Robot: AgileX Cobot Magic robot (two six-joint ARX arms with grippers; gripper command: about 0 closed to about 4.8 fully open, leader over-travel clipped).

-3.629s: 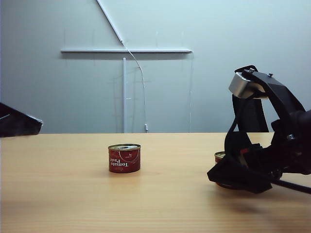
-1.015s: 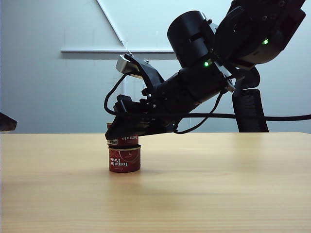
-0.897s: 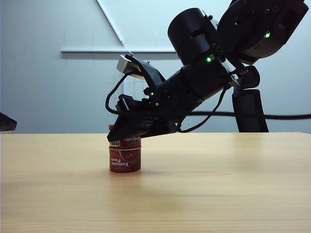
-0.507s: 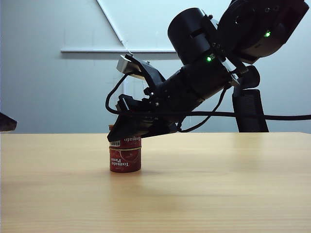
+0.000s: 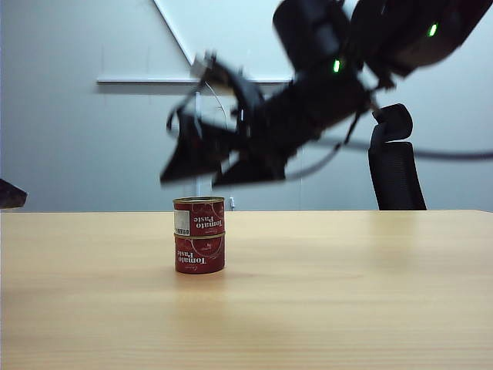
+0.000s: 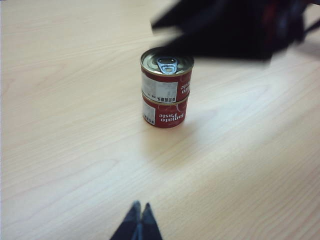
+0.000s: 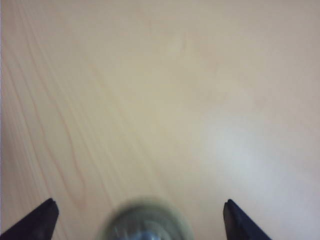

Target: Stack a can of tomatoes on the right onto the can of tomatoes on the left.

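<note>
Two red tomato cans stand stacked on the table. The upper can (image 5: 199,216) (image 6: 166,80) sits squarely on the lower can (image 5: 200,255) (image 6: 165,114). My right gripper (image 5: 192,177) hovers blurred just above the stack, open and holding nothing. In the right wrist view its gripper (image 7: 139,207) has both fingers spread wide, with the upper can's lid (image 7: 145,226) blurred below them. My left gripper (image 6: 139,207) is shut and empty, well short of the cans, at the far left edge of the exterior view.
The wooden table (image 5: 347,293) stretches wide on both sides of the stack. A black office chair (image 5: 394,162) stands behind the table at the right. The right arm's dark bulk (image 6: 235,30) looms over the cans in the left wrist view.
The right gripper has opened, let go of the upper can and risen above the stack. The can stays on the lower one. The left arm has drawn back to the left.
</note>
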